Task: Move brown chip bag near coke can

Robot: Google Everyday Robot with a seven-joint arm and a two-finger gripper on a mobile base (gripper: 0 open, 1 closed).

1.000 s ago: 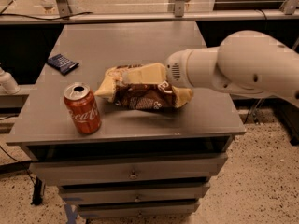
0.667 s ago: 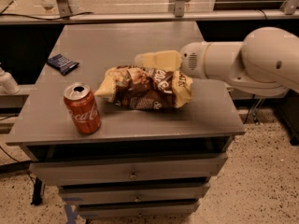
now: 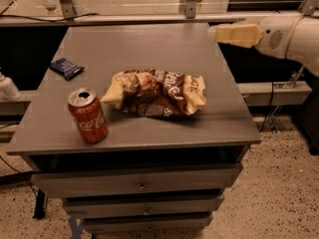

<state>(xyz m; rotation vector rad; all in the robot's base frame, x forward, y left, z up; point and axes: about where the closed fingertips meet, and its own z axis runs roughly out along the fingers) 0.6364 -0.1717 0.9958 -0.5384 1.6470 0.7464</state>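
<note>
The brown chip bag (image 3: 157,92) lies crumpled on the grey table top (image 3: 149,44), near its middle front. The coke can (image 3: 88,115) stands upright at the front left, just left of the bag with a small gap between them. My gripper (image 3: 224,34) is at the right rear edge of the table, raised above it, well clear of the bag and holding nothing. Its pale fingers point left.
A small flat dark blue packet (image 3: 67,67) lies near the table's left edge. Drawers (image 3: 139,185) sit under the top. A rail and glass panel (image 3: 149,4) run behind the table. A white object (image 3: 6,87) stands off the left side.
My gripper has drawn back up and to the right, away from the chip bag. The bag rests beside the can.
</note>
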